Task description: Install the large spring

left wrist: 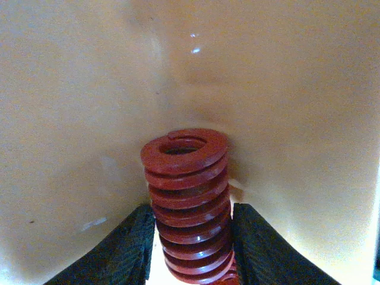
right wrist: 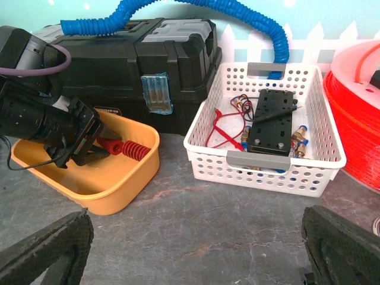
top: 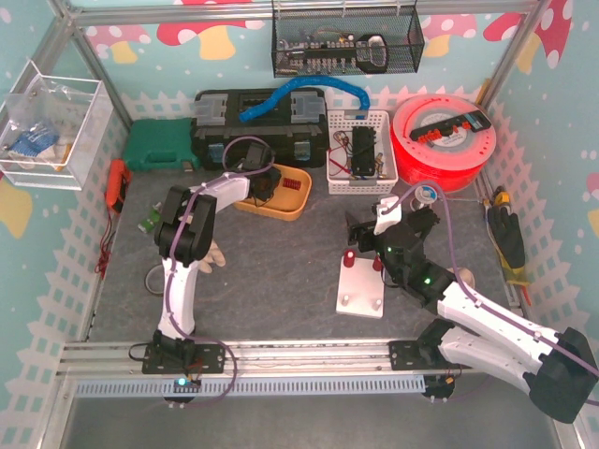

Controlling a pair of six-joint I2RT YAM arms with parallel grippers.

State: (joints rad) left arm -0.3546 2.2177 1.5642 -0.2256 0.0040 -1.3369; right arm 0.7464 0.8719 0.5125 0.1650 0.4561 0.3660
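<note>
My left claw (left wrist: 191, 215) is down inside the yellow parts tray (left wrist: 83, 89), because the large spring (left wrist: 185, 178) is kept there. I have closed the claw on it: the two black fingers (left wrist: 133, 243) stand one on each side of the red coils, and both pads seem to touch them. I hold the spring at its side and not at its end, I think so that the hollow end stays free to go over a peg later.

The long axis of the spring runs straight out from between my fingers, in line with the claw. The free end, with its open ring, points to the tray wall in front of my wrist camera. In the right wrist view the spring is about horizontal and low in the tray, pointing away from my left arm. I cannot tell if it is lifted or lying on the tray floor.

My right claw (right wrist: 196, 237) is wide open and holds nothing. It waits just beside the white base plate (top: 360, 297) with pegs, well apart from the tray. I judge it is placed there to steady the plate or to receive the spring.
</note>
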